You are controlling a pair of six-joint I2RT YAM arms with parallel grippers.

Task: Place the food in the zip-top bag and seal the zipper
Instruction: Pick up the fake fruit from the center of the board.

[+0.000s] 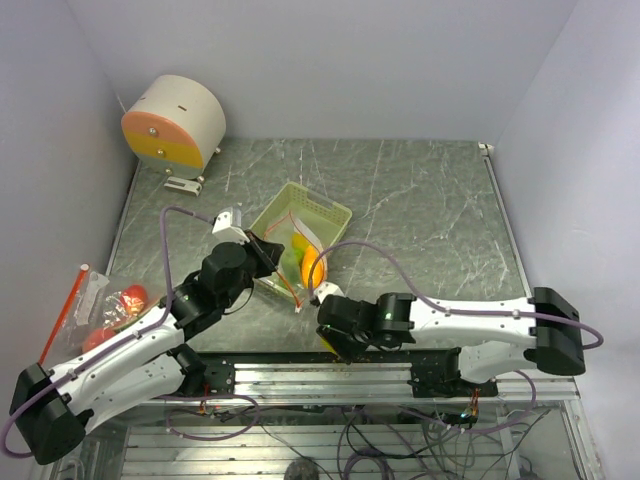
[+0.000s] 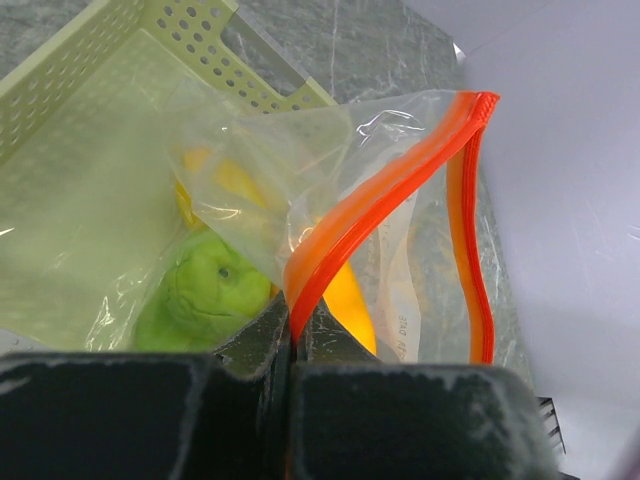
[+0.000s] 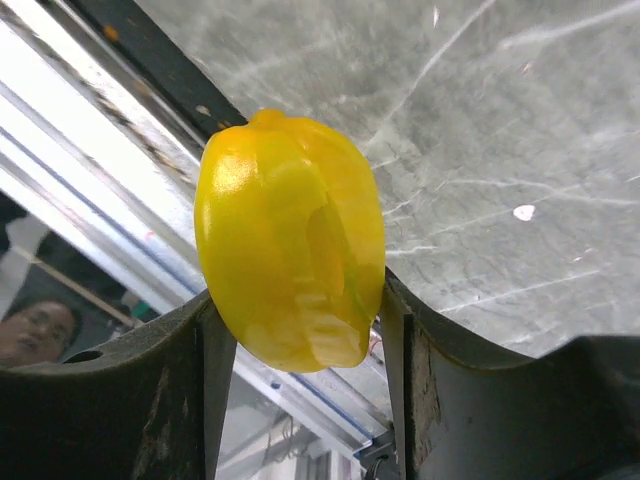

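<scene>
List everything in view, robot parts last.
table: one, grey marbled, under everything.
tray: one, pale green, table centre.
zip-top bag: one, clear with orange zipper, over the tray.
green food piece: one, green, inside that bag.
orange and yellow food pieces: two, one orange and one yellow, inside that bag.
yellow food piece: one, yellow, gripped at the near edge.
second bag: one, clear, left edge.
red food pieces: at least two, red, in the second bag.
drum: one, cream with pink-and-yellow face, far left corner.
left tool: one, black, shut on the zip-top bag.
right tool: one, black, gripping the yellow food piece.
</scene>
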